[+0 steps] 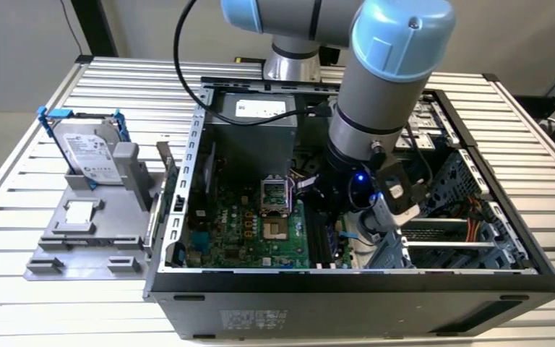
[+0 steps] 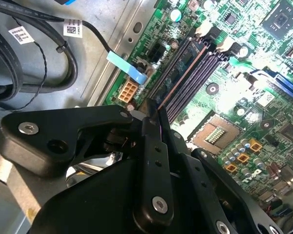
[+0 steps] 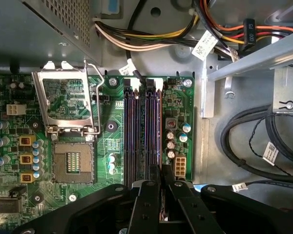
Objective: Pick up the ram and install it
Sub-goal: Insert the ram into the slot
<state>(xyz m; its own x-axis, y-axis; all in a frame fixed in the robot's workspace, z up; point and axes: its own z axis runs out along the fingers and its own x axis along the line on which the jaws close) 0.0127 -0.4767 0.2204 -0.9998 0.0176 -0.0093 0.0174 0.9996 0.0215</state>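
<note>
Jaws: I read them closed on the ram, a thin stick held edge-on between the fingers.
Gripper: low inside the computer case, right over the memory slots.
Ram: lower edge at the slots; can't tell if seated.
Case: holds green motherboard, open processor socket, cable bundle.
Outside: hard drive upright on grey stand, on the exterior view's left.
</note>
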